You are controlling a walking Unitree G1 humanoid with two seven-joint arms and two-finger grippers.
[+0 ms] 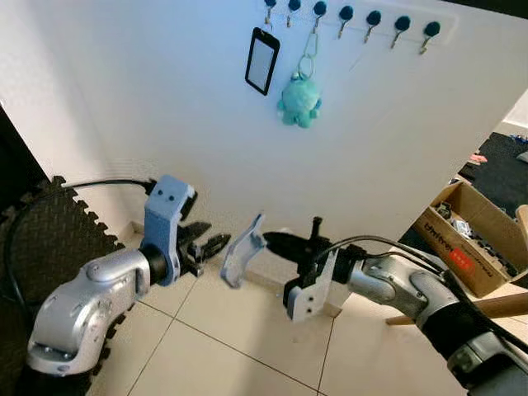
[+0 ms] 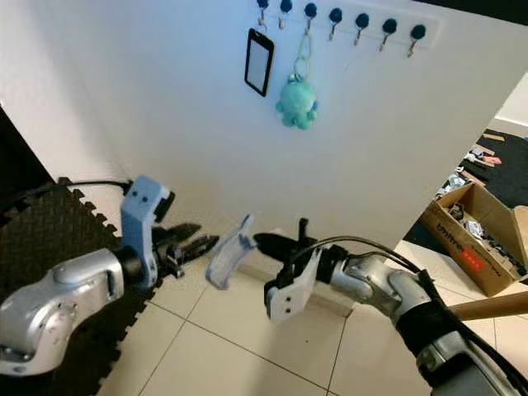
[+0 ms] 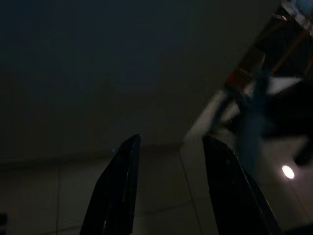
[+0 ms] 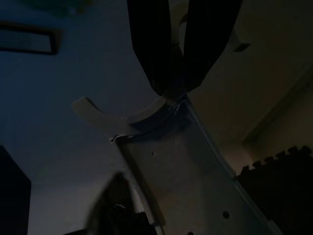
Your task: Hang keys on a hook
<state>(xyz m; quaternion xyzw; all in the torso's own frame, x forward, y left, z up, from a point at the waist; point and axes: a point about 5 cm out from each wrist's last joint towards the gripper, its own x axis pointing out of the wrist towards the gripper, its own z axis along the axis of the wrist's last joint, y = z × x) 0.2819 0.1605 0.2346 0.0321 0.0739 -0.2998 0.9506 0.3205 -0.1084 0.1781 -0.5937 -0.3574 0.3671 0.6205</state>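
The right gripper point(image 1: 266, 240) pinches a pale, curved plastic bracket point(image 1: 240, 252) between closed fingers, low before a white wall point(image 1: 165, 107). The left gripper point(image 1: 216, 242), fingers parted and empty, faces it just beside the bracket. High on the wall, a hook rail point(image 1: 355, 18) carries a teal octopus keyring point(image 1: 299, 101) and a black card holder point(image 1: 262, 61).

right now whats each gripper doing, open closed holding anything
Left gripper: open, holding nothing, low in front of the wall.
Right gripper: shut on a pale curved plastic piece, not keys.
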